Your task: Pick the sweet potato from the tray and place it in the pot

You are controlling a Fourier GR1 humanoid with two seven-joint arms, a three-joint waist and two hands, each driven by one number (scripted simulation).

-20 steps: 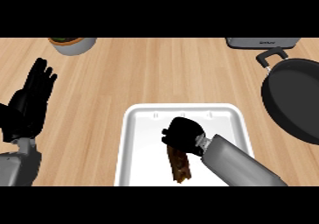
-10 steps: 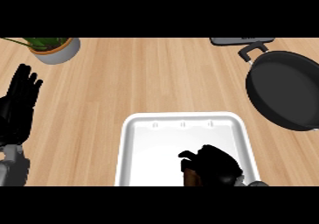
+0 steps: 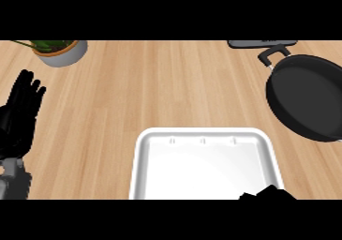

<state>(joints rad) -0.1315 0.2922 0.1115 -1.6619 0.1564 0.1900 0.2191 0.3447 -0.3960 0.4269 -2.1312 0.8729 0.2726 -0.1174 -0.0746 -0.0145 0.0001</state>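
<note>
The white tray (image 3: 201,161) lies on the wooden counter (image 3: 166,84) at the lower middle of the head view, and its inside shows bare white as far as the view reaches. The sweet potato cannot be seen anywhere; whether it sits under the right hand is not something the view settles.

Only a small black part of the right hand (image 3: 269,194) shows, at the tray's near right corner, cut off by the lower edge of the view. It overlaps the tray's rim there. Whether its fingers are curled or straight cannot be told from so little of it.

The left hand (image 3: 19,119) rests well to the left of the tray, fingers straight and pointing away from the robot, holding nothing, with its grey forearm below it.

The black pot (image 3: 311,96) stands beyond the tray and to its right, apart from it, its handle pointing away towards a grey object (image 3: 262,43) at the far edge. A potted plant (image 3: 59,49) stands far beyond the tray to the left.
</note>
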